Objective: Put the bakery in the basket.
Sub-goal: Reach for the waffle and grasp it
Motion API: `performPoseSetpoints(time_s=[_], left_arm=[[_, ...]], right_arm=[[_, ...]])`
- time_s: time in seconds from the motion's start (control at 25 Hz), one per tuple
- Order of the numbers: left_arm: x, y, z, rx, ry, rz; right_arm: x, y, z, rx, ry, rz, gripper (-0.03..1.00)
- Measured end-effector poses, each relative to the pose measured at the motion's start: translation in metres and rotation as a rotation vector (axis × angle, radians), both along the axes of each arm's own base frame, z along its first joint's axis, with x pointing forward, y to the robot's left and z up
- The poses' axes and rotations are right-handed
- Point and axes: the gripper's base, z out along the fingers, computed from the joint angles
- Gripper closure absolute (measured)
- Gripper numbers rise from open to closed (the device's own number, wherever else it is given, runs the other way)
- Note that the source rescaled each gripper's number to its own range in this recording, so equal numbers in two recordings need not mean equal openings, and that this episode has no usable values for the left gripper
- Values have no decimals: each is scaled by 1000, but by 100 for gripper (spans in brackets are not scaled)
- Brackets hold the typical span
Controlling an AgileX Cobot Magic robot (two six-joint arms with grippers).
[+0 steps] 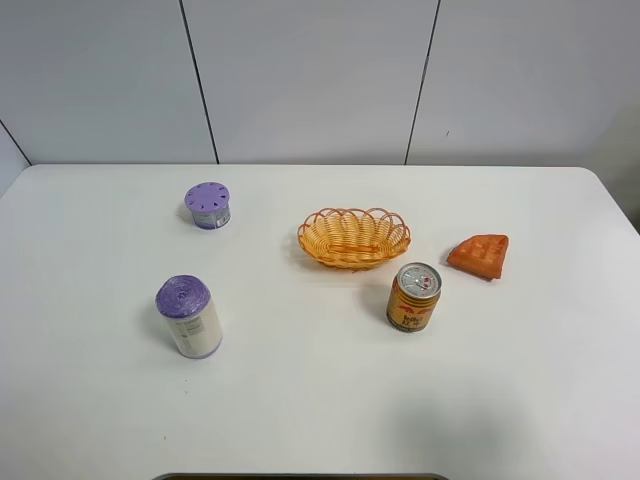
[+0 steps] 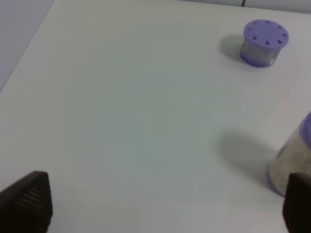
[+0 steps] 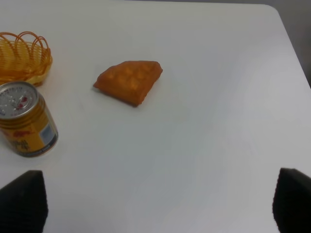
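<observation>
Exterior high view is showing the bakery [image 1: 479,255] lying flat on the white table [image 1: 300,410], to the right of the basket [image 1: 354,238] and well apart from it. The can [image 1: 414,297] is standing near the basket's front right edge, just off the line between the two.

Neither arm is being seen from above. In the wrist views the left gripper [image 2: 160,204] and the right gripper [image 3: 158,201] are both being held with jaws spread wide and nothing between them. The right one is hanging over bare table, with the bakery ahead of it.

Several slips are being judged possible. The piece is lying low, so fingers brought down too far are likely to be jammed on the tabletop, and fingers kept too high may only skim it. If the slanted sides are being squeezed, the wedge could be pushed out of the grasp. A low carry toward the basket could knock the can over. A release over the looped rim could leave the piece tipping back out, and the light basket could be shoved aside.

The bakery is appearing as an orange-brown wedge, matte, with a grid of shallow square dimples on top and a paler, thicker cut edge
</observation>
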Motion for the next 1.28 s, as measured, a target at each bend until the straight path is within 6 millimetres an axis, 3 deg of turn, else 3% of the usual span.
performPoseSetpoints(time_s=[0.16, 0.48, 0.8, 1.28], left_arm=[[0, 0, 0, 0, 0, 0], [0, 0, 0, 0, 0, 0], [0, 0, 0, 0, 0, 0], [0, 0, 0, 1, 0, 0]], right_arm=[[13, 0, 3, -28, 97, 18, 22], [48, 0, 30, -111, 216, 94, 22], [97, -1, 51, -256, 354, 192, 22], [173, 0, 46, -540, 555, 471, 22]])
